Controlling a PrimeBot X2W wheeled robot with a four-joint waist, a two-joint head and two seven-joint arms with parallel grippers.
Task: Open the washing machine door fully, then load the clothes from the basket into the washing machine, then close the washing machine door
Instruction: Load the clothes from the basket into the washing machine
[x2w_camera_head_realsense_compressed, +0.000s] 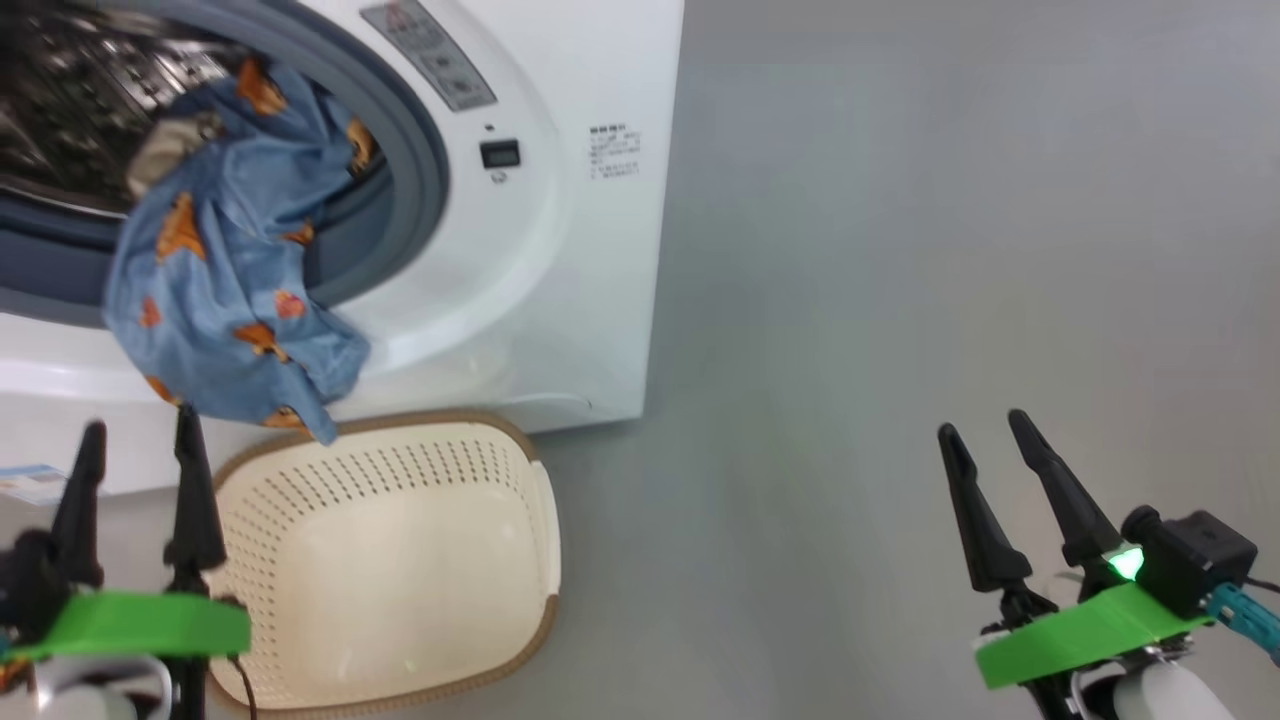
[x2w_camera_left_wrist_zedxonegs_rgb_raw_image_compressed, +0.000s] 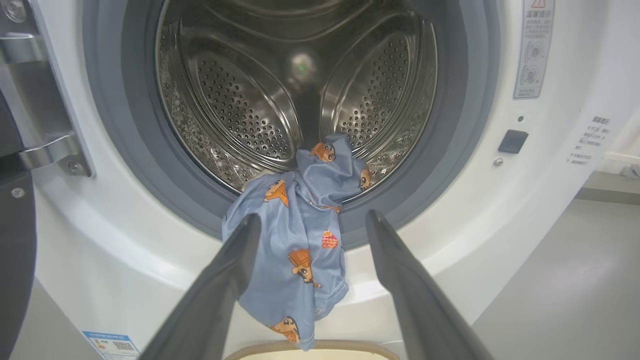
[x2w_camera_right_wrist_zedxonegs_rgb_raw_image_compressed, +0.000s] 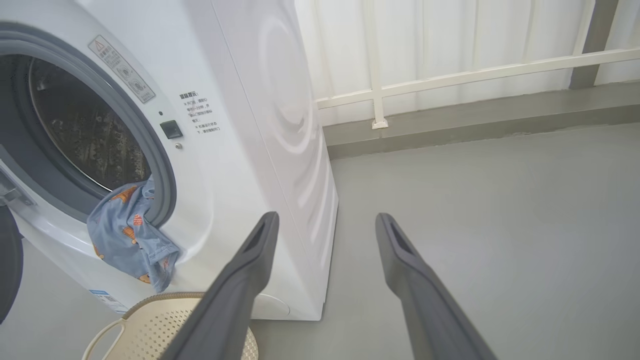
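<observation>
Two dark-fingered claws on green-collared wrists

The left claw (x2w_camera_head_realsense_compressed: 140, 420) and right claw (x2w_camera_head_realsense_compressed: 982, 422) each have two long, slim, near-black fingers (x2w_camera_head_realsense_compressed: 192, 500) that taper to rounded tips. Seen close in the wrist views, the fingers are matte charcoal grey, with a shallow slot sunk near each tip. Each claw sits on a flat bright-green bracket (x2w_camera_head_realsense_compressed: 1080, 630) over a rounded white wrist housing (x2w_camera_head_realsense_compressed: 1160, 695). The right wrist carries a boxy black camera block (x2w_camera_head_realsense_compressed: 1195, 560), a glowing green light (x2w_camera_head_realsense_compressed: 1125, 562) and a teal connector (x2w_camera_head_realsense_compressed: 1245, 612). A thin dark cable (x2w_camera_head_realsense_compressed: 243, 690) trails beside the left bracket.
</observation>
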